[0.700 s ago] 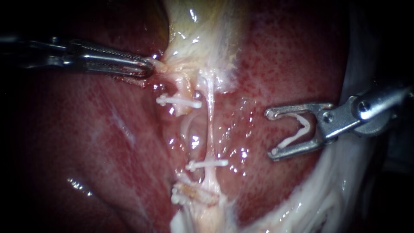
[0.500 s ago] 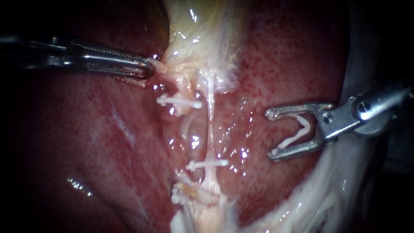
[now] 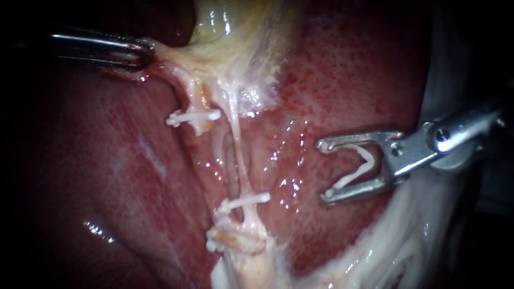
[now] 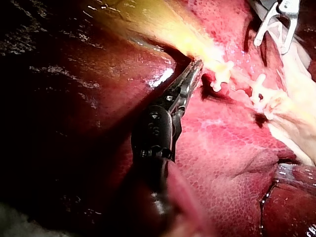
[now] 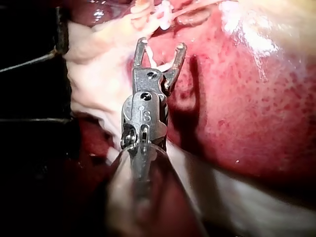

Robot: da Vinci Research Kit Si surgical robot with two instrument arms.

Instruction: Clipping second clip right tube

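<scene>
**Right tube** (image 3: 238, 155), centre of frame: a thin, pale, wet strand stretched over the liver (image 3: 348, 69), with a seated clip (image 3: 246, 200) low on it. It is judged soft, slippery and easily torn, so purchase is best taken on the bare span above that clip. The right instrument (image 3: 324, 171), at right and well apart, is spread wide, with an open clip (image 3: 353, 176) cradled against both jaws. The left instrument (image 3: 143, 53), upper left, is clamped on the gallbladder (image 3: 230, 32).

Bright centre, dark edges.
Glare speckles the wet liver (image 3: 292, 186) just ahead of the right instrument (image 3: 323, 170); the left instrument (image 3: 140, 53) fades into darkness.
</scene>
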